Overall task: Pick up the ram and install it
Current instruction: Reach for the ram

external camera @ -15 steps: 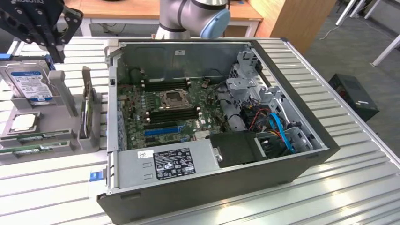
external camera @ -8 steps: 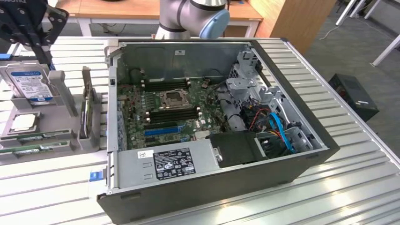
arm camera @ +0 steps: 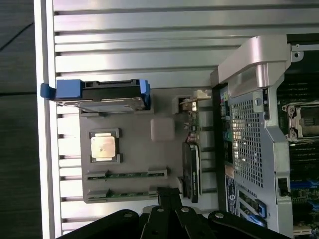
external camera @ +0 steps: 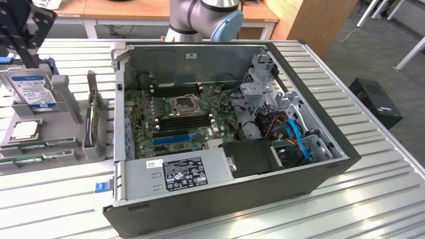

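Note:
Two ram sticks, thin green boards, lie edge-up in slots of a grey holder (arm camera: 162,129) beside the computer case. One ram stick (arm camera: 127,174) sits closer to the holder's middle, the other (arm camera: 122,193) along its edge. In the exterior view the same sticks (external camera: 40,145) (external camera: 30,158) are at the lower left. My gripper (arm camera: 168,193) hovers above the holder, close to the outer stick, shut and holding nothing. From the exterior view the gripper (external camera: 27,40) hangs at the upper left, over the hard drive.
The holder also carries a hard drive (arm camera: 99,94) in blue brackets, a processor (arm camera: 104,147) and an upright expansion card (arm camera: 192,169). The open case (external camera: 232,199) fills the middle of the slatted metal table (external camera: 371,199). Black memory slots (external camera: 182,122) flank the processor socket (external camera: 182,104).

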